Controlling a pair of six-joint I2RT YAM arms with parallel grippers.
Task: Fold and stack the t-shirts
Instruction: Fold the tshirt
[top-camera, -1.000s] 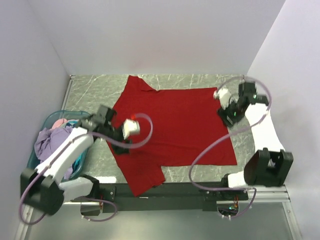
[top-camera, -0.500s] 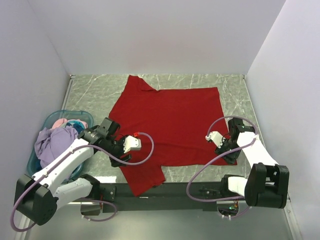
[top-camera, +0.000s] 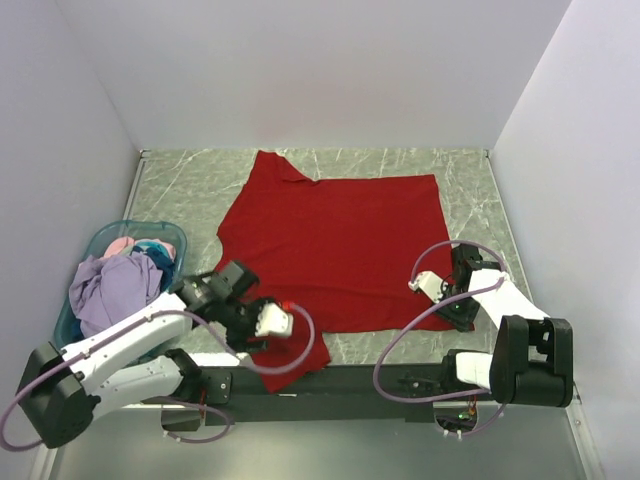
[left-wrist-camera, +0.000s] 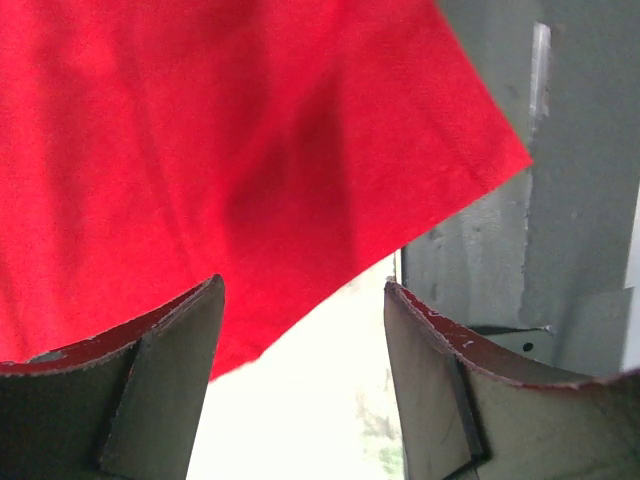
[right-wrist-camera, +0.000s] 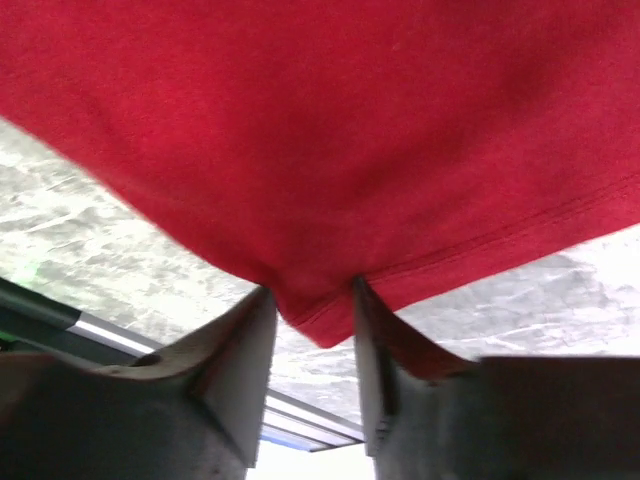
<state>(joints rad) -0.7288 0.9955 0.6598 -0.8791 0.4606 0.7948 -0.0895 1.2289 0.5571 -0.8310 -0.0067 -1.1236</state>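
While a red t-shirt (top-camera: 335, 245) lies spread flat across the middle of the marbled table (top-camera: 190, 190), we see the left gripper (left-wrist-camera: 303, 285) low over the shirt's near-left sleeve by the table's front edge, its fingers spread wide and gripping nothing. At the shirt's near-right corner, the right gripper (right-wrist-camera: 310, 290) is closing on the hem, the cloth between its two still-parted fingers. We also see a lavender shirt (top-camera: 115, 290), a pink shirt (top-camera: 118, 245) and a teal-blue shirt (top-camera: 155, 250) heaped in a teal basket (top-camera: 175, 232) at the table's left side.
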